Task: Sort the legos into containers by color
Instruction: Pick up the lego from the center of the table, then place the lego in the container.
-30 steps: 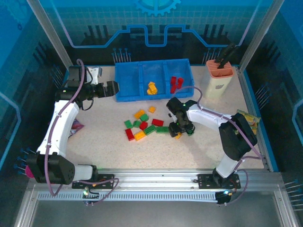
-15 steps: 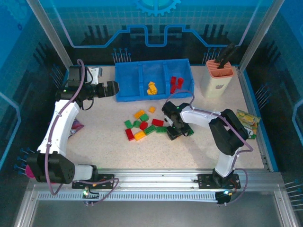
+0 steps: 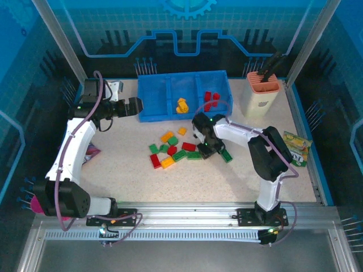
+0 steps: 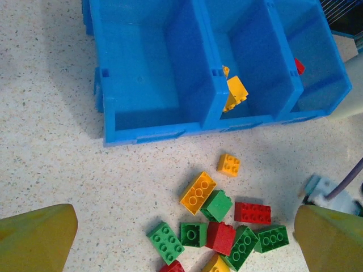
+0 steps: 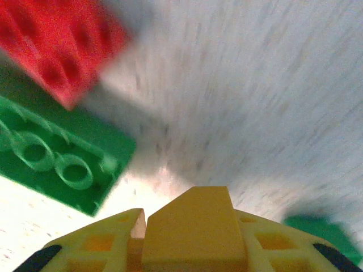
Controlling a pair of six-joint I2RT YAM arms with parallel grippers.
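Top external view: we are finding a few bricks (image 3: 181, 106) in the tray (image 3: 153, 105), most still lying in a loose pile (image 3: 173, 150); left gripper (image 3: 138, 106) spread wide, right gripper (image 3: 205, 148) closure impossible to tell.

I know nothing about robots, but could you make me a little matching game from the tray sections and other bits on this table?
Things:
1. middle compartment
2. right compartment
3. cream holder
4. yellow snack packet

Descriptions:
a. holds red bricks
b. lies farthest right
c. holds yellow bricks
d. has an orange top

Pairs: 1-c, 2-a, 3-d, 4-b
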